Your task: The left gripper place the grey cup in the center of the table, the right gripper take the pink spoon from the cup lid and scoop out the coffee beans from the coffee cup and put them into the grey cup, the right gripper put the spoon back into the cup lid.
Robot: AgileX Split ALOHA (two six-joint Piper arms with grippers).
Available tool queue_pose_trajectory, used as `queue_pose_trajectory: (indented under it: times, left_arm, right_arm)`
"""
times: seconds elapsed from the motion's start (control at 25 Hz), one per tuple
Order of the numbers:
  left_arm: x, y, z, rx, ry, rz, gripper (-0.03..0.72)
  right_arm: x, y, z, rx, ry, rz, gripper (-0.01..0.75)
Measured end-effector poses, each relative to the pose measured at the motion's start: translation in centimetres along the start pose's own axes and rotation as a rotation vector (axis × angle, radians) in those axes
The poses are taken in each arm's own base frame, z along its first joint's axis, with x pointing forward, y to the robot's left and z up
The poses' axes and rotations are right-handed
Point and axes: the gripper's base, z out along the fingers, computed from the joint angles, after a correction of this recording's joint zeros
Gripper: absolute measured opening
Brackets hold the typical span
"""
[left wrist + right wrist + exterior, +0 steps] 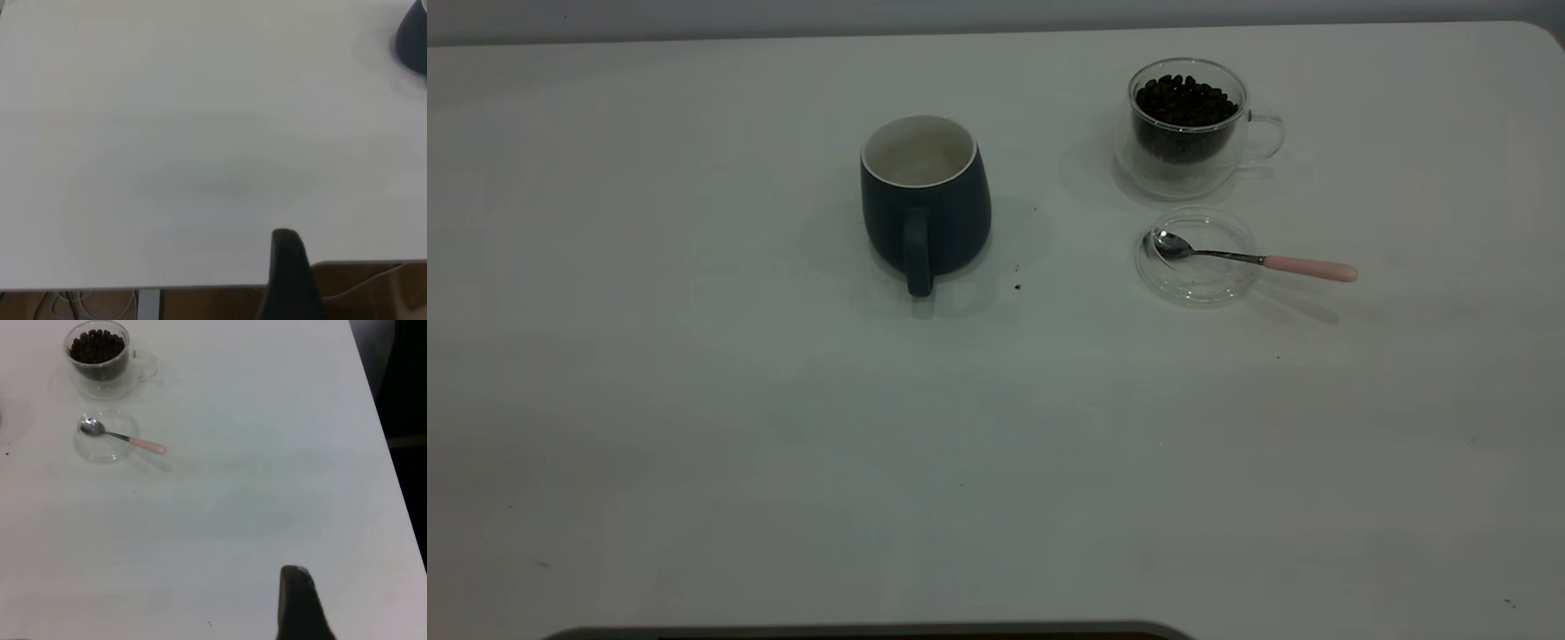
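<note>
The large flat white tabletop (694, 444) carries four things, all standing free of my arms. Near its middle stands the grey cup (925, 200), a dark slate blue-grey rounded ceramic mug, upright, with a pale rim, its loop handle turned toward the near edge. Its off-white inside shows no beans that I can make out.

Well to the right of it, toward the far edge, stands the coffee cup (1187, 129), a clear double-walled glass cup with a small clear loop handle pointing right. It holds a heap of dark brown-black roasted coffee beans (1185, 100) reaching close to its rim.

Just in front of the glass cup, apart from it, lies the cup lid (1199, 258), a small round clear glass disc, shallow like a saucer. The pink spoon (1254, 260) rests in it: the shiny metal bowl sits inside the lid at its left, the thin neck crosses the rim, and the pale pink handle juts out to the right over the tabletop.

A few dark specks dot the tabletop just right of the mug.

Only one dark finger of my left gripper (288, 267) shows, at the tabletop's edge, the mug far off. Likewise one finger of my right gripper (297, 600) shows, well away from lid and spoon. For both hands I cannot tell whether the fingers are spread or pressed together.
</note>
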Motion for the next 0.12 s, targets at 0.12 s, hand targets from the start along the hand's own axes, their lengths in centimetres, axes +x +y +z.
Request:
queue_pose_trajectory:
  times: [0.12]
  left_arm:
    - [0.00, 0.00, 0.00, 0.000, 0.000, 0.000, 0.565]
  right_arm:
    - [0.00, 0.00, 0.00, 0.000, 0.000, 0.000, 0.483]
